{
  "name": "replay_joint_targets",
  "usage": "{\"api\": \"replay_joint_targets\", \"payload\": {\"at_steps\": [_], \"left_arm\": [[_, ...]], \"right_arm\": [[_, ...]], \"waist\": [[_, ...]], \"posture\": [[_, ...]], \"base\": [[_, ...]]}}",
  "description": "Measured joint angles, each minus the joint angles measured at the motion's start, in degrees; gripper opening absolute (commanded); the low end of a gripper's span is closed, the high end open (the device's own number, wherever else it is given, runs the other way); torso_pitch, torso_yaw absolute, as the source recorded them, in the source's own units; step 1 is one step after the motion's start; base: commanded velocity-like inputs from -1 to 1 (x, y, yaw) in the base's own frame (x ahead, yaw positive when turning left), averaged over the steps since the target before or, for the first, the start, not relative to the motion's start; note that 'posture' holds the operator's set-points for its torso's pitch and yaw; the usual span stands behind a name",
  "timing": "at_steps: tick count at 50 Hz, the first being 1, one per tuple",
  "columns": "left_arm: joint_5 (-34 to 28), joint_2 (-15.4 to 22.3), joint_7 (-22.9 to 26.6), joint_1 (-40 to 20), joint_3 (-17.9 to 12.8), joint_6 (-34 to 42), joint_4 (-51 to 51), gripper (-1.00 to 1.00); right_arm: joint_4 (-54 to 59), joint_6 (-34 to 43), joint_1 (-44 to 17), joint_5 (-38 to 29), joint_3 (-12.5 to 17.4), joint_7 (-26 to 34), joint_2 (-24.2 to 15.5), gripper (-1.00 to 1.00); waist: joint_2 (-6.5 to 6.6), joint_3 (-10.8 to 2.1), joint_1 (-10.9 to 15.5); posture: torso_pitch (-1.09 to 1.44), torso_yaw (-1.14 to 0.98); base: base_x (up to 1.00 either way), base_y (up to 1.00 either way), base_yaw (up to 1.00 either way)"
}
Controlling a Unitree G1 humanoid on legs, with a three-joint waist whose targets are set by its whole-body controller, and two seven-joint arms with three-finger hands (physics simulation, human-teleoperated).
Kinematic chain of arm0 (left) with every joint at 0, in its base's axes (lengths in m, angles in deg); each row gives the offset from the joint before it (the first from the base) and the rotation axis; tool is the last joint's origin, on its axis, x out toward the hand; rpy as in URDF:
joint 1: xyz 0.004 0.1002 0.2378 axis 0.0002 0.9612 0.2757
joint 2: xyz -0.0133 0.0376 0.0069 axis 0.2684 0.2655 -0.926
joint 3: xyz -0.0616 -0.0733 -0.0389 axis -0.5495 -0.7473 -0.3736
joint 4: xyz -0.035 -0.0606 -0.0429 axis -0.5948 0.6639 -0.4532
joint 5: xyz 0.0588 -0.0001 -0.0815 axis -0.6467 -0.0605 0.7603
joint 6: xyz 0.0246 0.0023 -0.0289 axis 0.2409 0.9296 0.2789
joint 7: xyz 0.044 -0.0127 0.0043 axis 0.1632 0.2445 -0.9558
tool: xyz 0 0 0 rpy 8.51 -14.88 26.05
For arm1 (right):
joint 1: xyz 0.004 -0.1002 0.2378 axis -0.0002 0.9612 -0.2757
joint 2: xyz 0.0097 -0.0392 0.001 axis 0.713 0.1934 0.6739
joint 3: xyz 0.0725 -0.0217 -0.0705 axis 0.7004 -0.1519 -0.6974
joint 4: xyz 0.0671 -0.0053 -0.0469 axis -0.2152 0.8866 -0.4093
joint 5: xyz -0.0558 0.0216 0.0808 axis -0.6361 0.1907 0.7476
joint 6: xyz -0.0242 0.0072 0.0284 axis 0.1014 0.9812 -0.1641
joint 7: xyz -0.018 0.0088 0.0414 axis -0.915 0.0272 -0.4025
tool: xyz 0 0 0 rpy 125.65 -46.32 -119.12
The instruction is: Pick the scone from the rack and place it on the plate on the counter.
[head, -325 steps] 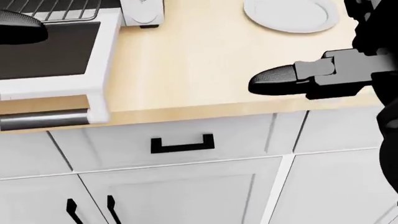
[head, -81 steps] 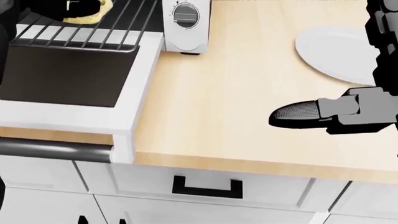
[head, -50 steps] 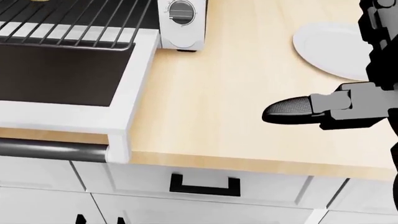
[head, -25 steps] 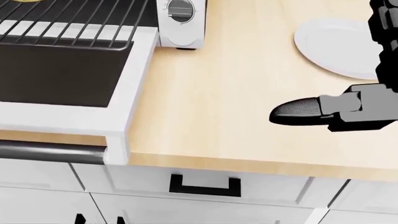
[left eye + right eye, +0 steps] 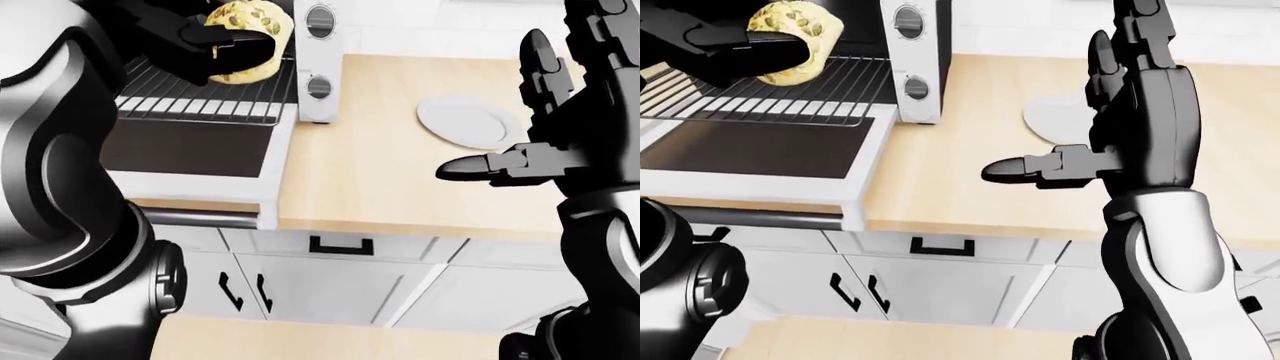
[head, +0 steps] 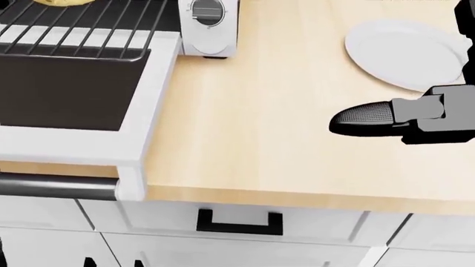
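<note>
**Yellow scone in the left hand, above the rack**

Yellow and speckled with dark bits, the scone [image 5: 243, 39] sits at the upper left of the left-eye view, gripped by the dark fingers of the left hand [image 5: 205, 37], which close round it from the left and across its middle. It hangs above the wire rack [image 5: 205, 90], which juts out of the white toaster oven [image 5: 320, 64] over the dropped-open door [image 5: 190, 150] with its dark glass panel. Whether the scone touches the rack wires cannot be told from these views.

The white plate [image 5: 469, 121] lies on the pale wooden counter [image 5: 380, 180] at the upper right of centre in the left-eye view, well apart from the scone, with the oven's control panel and its 2 round knobs between them. The plate is bare.

The right hand [image 5: 1120, 127] stands open at the right of the right-eye view, fingers spread upward and the thumb pointing left over the counter, holding nothing. In the right-eye view it hides part of the plate.

Below the counter edge run white cabinets [image 6: 238, 239] with black handles; a drawer handle [image 6: 239, 222] shows at the bottom of the head view.
</note>
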Motion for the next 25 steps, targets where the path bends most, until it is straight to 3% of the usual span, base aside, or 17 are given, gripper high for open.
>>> {"api": "replay_joint_targets", "payload": {"at_steps": [6,14,25], "left_arm": [[-0.1,-0.7,0.0,-1.0,1.0,1.1,-1.2,-1.00],[-0.7,-2.4,0.2,-2.1,2.3,2.9,-2.5,-1.00],[-1.3,-8.5,-0.2,-3.3,4.7,2.4,-1.4,-1.00]], "right_arm": [[1.2,-1.3,1.1,-0.2,-1.2,-0.1,0.3,1.00],[0.0,-1.4,2.0,-0.1,0.0,0.0,0.2,1.00],[-1.1,-1.3,3.4,0.2,1.7,-0.2,-0.5,1.00]], "waist": [[-0.01,0.11,-1.0],[0.08,0.12,-2.7],[-0.36,-0.04,-5.1]], "posture": [[0.00,-0.12],[0.00,-0.16],[0.00,-0.22]], "base": [[0.00,0.00,0.00],[0.00,0.00,0.00],[0.00,0.00,0.00]]}}
